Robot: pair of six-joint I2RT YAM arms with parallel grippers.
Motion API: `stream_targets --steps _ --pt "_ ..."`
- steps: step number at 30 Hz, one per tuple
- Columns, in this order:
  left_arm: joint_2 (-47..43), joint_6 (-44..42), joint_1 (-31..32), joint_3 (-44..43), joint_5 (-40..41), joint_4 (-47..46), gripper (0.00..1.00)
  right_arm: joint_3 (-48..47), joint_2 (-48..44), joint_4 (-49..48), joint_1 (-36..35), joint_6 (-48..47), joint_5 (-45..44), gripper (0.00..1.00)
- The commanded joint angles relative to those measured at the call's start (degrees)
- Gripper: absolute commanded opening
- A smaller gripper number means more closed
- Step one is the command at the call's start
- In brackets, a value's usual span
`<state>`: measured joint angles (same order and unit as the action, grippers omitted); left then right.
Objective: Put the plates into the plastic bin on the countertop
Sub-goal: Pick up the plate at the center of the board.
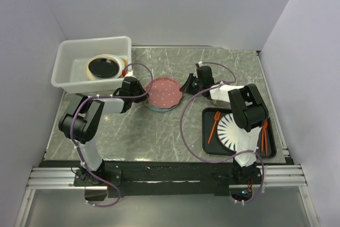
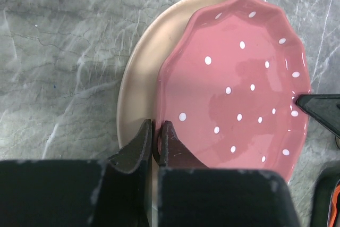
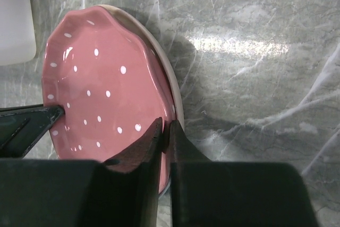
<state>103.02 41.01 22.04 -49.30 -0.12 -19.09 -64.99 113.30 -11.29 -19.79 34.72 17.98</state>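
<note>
Pink dotted plate (image 2: pixel 239 94), stacked on tan plate (image 2: pixel 137 78) mid-countertop (image 1: pixel 159 131), is pinched at opposite rims by left gripper (image 2: pixel 158 131) and right gripper (image 3: pixel 166 128), jaws nearly closed. Right gripper now opening to let go, left gripper keeping hold.

Left gripper (image 2: pixel 158 133) pinching pink plate (image 2: pixel 239 89) rim, atop tan plate (image 2: pixel 139 78).

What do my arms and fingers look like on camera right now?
The left arm and right arm are both black at the joints with white link sections. A thin purple cable loops along each. The fingers are black wedges tapering to narrow tips, with pale scuffs on their edges.
</note>
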Motion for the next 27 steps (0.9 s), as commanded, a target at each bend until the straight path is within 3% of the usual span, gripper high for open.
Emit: stream_targets --steps 1,3,6,11,20,27 --pt "0.16 -2.87 1.51 -0.62 -0.76 0.55 0.01 2.50 -1.58 -2.59 -0.60 -0.27 4.70 0.20" --pt "-0.45 -2.78 1.51 -0.71 -0.67 0.90 0.01 3.64 -2.37 -3.99 -0.60 0.08 5.05 0.38" --pt "-1.07 -2.87 1.51 -1.15 -0.85 1.68 0.01 5.39 -4.31 -5.84 -0.60 0.52 4.88 0.55" --pt "-2.82 -2.96 1.51 -1.59 -1.02 2.39 0.01 7.15 -6.86 -6.29 -0.69 0.70 4.79 0.75" --pt "-4.76 -2.78 1.51 -3.26 -1.20 4.50 0.01 10.49 -10.81 -8.66 -0.60 0.79 3.74 0.94" --pt "-7.48 -2.96 1.51 -4.22 -1.11 5.64 0.01 11.46 -13.36 -8.92 -0.60 0.61 4.08 0.99"
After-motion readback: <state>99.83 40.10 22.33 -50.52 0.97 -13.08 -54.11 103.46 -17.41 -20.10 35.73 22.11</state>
